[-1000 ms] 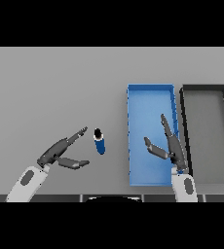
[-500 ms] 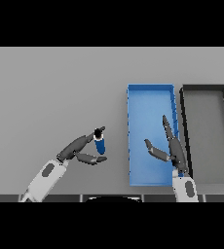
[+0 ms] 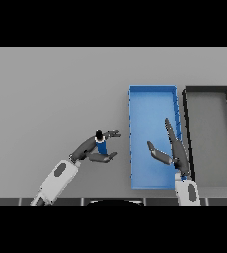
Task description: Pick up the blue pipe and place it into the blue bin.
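Note:
The blue pipe (image 3: 101, 146), short with a dark tip, stands on the grey table just left of the blue bin (image 3: 152, 104). My left hand (image 3: 90, 147) is around it, fingers behind and above it, thumb in front below it, closing on the pipe. My right hand (image 3: 174, 150) hovers over the bin's lower right part, fingers straight, thumb spread to the left, holding nothing.
A black bin (image 3: 208, 91) stands directly right of the blue bin, their walls almost touching. Grey table surface stretches to the left and the back.
My left hand moved right to the pipe and is starting to close round it. The pipe has not moved. The right hand has stayed put.

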`<action>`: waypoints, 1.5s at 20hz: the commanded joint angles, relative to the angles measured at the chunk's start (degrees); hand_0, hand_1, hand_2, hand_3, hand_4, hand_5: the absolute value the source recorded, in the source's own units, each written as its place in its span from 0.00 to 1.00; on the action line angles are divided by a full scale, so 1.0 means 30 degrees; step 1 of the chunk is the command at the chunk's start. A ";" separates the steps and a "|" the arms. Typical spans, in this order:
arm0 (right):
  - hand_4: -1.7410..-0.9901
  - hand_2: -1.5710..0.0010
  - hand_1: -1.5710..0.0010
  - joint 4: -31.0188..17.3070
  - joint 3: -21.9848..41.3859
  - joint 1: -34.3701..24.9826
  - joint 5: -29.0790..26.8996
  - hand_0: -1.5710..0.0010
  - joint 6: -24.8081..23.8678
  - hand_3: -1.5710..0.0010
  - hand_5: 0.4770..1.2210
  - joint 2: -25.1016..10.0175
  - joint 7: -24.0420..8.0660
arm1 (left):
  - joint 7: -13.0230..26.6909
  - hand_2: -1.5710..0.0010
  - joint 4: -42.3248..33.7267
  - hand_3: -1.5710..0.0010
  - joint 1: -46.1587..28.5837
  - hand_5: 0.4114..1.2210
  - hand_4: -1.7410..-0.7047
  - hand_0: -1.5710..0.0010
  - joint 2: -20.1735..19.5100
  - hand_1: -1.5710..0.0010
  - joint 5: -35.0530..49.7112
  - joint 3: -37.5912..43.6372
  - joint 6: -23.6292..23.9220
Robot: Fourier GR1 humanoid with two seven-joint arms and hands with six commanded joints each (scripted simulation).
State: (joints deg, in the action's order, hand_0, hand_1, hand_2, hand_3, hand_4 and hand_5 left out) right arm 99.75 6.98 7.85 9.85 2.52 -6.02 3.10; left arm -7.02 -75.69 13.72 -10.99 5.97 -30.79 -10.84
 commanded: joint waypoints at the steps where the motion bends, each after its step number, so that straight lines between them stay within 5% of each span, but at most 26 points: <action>1: 0.72 1.00 1.00 -0.0200 -0.0200 -0.0147 -0.0134 1.00 0.0057 1.00 0.17 -0.0148 -0.0354 | 0.0048 0.66 0.0195 0.69 0.0017 0.44 0.39 0.82 0.0238 0.71 0.0459 0.0208 -0.0148; 3: 0.72 1.00 1.00 -0.0340 -0.0301 -0.0226 -0.0272 1.00 0.0134 1.00 0.17 -0.0205 -0.0305 | 0.0255 0.43 0.0216 0.44 -0.0064 0.64 0.26 0.54 0.0465 0.45 0.0272 0.0070 -0.0041; 5: 0.73 1.00 1.00 -0.0180 -0.0304 -0.0161 -0.0351 1.00 0.0208 1.00 0.17 -0.0263 -0.0122 | -0.0445 0.27 0.0386 0.30 0.0000 0.77 0.17 0.35 0.0531 0.29 0.0104 -0.0159 -0.0367; 10: 0.73 1.00 1.00 -0.0442 -0.0252 -0.0504 -0.0257 1.00 0.0182 1.00 0.17 -0.0194 -0.0454 | -0.1757 0.09 0.0029 0.14 -0.0320 0.92 0.06 0.11 0.0523 0.10 -0.0461 -0.0588 0.0476; 18: 0.77 1.00 1.00 -0.0586 -0.0406 -0.0373 -0.0019 1.00 0.0035 1.00 0.17 -0.0409 -0.0156 | -0.1028 0.02 -0.3018 0.07 0.0464 0.99 0.01 0.02 0.1143 0.02 0.0431 -0.0530 0.0765; 23: 0.81 1.00 1.00 -0.0338 -0.0548 -0.0334 -0.0147 1.00 0.0113 1.00 0.17 -0.0608 0.0200 | 0.1264 0.00 -0.4508 0.05 0.0841 1.00 0.00 0.01 0.0999 0.01 0.0332 -0.0865 0.0894; 26: 0.82 1.00 1.00 -0.0392 -0.0501 -0.0298 -0.0112 1.00 0.0162 1.00 0.17 -0.0621 0.0380 | 0.1554 0.00 -0.4604 0.05 0.0745 1.00 0.00 0.00 0.1043 0.00 0.0028 -0.1162 0.0871; 30: 0.75 1.00 1.00 -0.0621 -0.0602 -0.0584 -0.0523 1.00 0.0518 1.00 0.17 -0.0698 -0.0182 | 0.1687 0.00 -0.4608 0.05 0.0683 1.00 0.00 0.00 0.0972 0.00 -0.0023 -0.1068 0.0874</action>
State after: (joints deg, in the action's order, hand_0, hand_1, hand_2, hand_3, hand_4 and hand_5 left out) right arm 97.90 5.17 6.07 8.28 4.06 -8.11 2.52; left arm -1.89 -89.51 15.77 -8.07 5.98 -33.99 -8.33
